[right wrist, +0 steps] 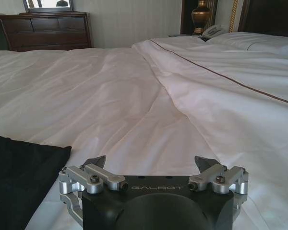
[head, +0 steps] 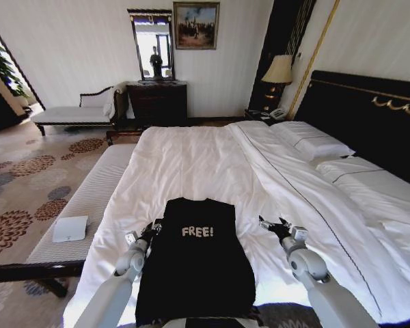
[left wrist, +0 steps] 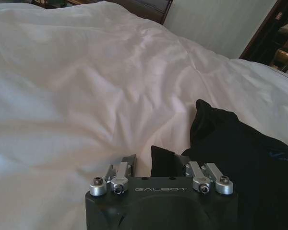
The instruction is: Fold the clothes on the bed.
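Head view shows the black top (head: 195, 270) lying flat at lower centre on the bed (head: 191, 164). My left gripper (head: 152, 228) is closing on its edge; my right gripper (head: 268, 224) hovers beside it, jaws apart.

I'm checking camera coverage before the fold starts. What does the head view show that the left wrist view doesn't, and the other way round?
Head view alone: the white FREE! lettering, both arms with the right gripper open and apart from the black top, the pillows, the bench and the dresser.

Left wrist view alone: a close look at the left gripper, with a flap of the top's edge between its fingers.

Both: the black top lying on the white duvet.
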You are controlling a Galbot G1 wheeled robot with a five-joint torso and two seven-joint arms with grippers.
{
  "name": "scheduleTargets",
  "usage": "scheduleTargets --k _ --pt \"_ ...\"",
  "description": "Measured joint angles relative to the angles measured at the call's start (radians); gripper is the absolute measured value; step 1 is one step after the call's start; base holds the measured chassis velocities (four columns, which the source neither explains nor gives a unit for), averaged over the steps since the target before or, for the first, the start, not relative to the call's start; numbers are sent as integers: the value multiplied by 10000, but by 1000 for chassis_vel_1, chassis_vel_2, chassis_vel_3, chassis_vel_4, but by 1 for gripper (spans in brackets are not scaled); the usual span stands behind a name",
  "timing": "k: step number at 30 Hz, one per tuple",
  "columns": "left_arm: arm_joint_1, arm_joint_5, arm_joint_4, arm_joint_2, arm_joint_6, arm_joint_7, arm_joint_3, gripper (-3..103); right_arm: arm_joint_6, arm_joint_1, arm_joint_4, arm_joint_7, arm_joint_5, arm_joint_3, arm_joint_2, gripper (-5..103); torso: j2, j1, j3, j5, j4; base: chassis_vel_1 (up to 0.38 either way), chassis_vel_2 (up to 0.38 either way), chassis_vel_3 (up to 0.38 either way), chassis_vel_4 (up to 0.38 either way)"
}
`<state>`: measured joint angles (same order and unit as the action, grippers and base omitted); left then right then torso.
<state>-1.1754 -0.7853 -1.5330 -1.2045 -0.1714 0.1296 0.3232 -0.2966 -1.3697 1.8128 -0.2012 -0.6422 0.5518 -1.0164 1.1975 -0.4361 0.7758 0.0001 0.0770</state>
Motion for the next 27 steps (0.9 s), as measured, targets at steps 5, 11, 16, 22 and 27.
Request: scheduleTargets --k 5,11,16,22,27 --pt "26 92 15 -70 51 -28 -50 30 -8 -10 20 -11 -7 0 -34 100 0 0 0 -1 0 0 0 0 0" --pt "28 113 -4 -75 67 31 -46 23 -10 -24 36 -18 -7 0 -88 100 0 0 0 -2 0 0 0 0 0" --pt "-23 114 -51 -45 106 71 67 22 -11 -66 52 -23 -5 4 -143 100 0 0 0 -2 0 0 0 0 0" --pt "-132 111 -141 8 159 63 239 3 -10 -155 126 -31 4 33 -205 100 0 0 -1 -1 0 0 0 0 0" --pt "-122 292 -44 -14 285 17 255 0 -10 -199 182 -44 -47 108 -171 100 0 0 -1 -2 0 0 0 0 0"
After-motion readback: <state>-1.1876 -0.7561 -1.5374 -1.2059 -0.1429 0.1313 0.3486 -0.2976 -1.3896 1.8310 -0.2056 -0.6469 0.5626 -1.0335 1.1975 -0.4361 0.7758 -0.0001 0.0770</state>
